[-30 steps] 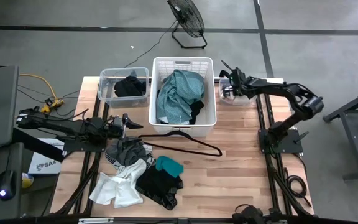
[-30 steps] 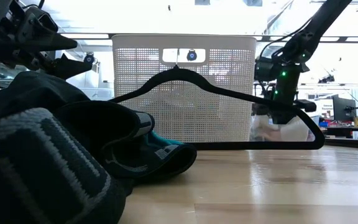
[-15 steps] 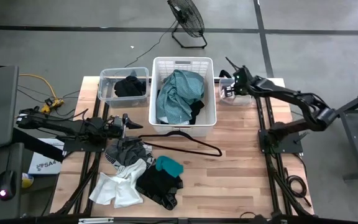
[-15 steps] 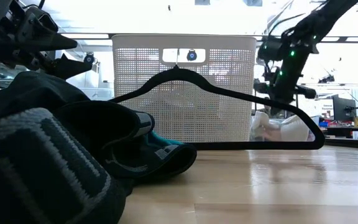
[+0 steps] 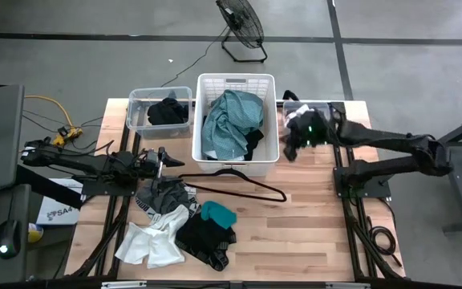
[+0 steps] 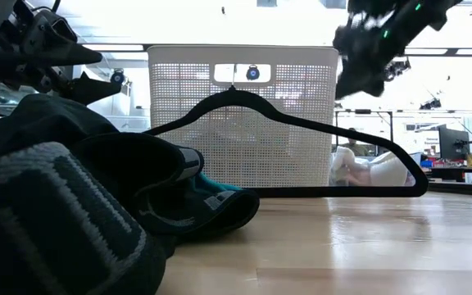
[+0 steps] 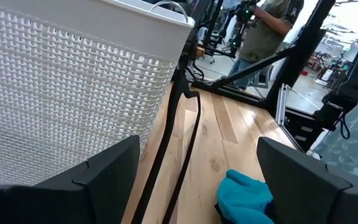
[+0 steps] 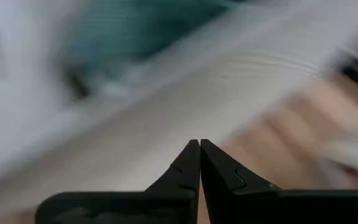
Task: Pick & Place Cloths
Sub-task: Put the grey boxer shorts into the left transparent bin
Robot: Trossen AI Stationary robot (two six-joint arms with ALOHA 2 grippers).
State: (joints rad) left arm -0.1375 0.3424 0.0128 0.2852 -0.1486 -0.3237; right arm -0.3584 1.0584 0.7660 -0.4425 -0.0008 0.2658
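Grey concrete floor (image 5: 391,24) crossed by dark lines. Black floor fan (image 5: 241,24) seen beyond table's far edge. Bright overhead light seen in low view. Person (image 7: 267,31) and metal frames seen in room beyond.

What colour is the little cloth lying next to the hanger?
Bright teal. The small cloth shows best in the high view, just below the black hanger.

Printed lettering on the white box at the left

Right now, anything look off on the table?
One oddity: a black wire hanger leans upright against the white basket, next to the cloths pile. It's no garment. Nothing looks spilled or damaged.
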